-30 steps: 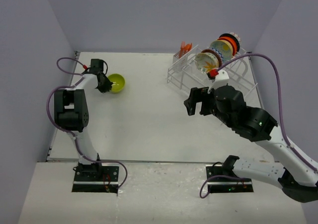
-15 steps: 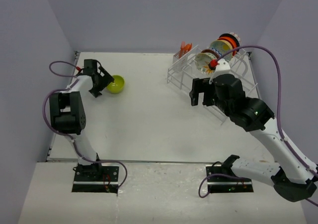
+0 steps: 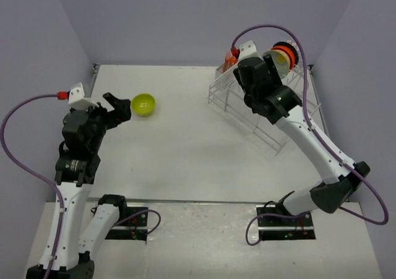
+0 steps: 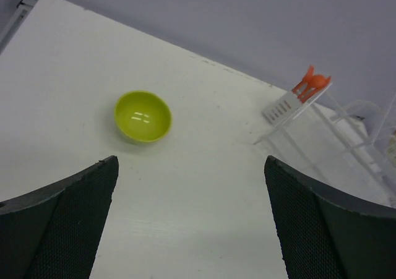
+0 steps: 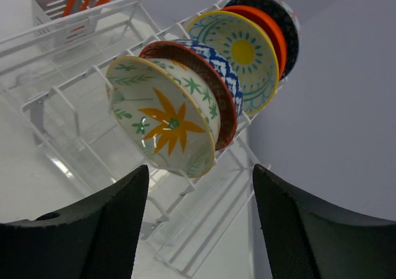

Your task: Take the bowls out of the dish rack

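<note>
The left tool [image 4: 190,167] has backed off, spread and empty, leaving the lime green bowl [image 4: 143,115] on the tabletop [image 3: 185,143], while the right tool [image 5: 199,174], also spread, has swung up to the white floral bowl [image 5: 164,121], probably next out of the dish rack [image 5: 74,99].

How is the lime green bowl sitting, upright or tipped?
Upright. The lime green bowl sits on the table with its opening facing up, and its empty inside shows in the left wrist view.

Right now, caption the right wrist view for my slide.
Open right hand faces five bowls standing on edge in the rack, floral bowl nearest.
</note>
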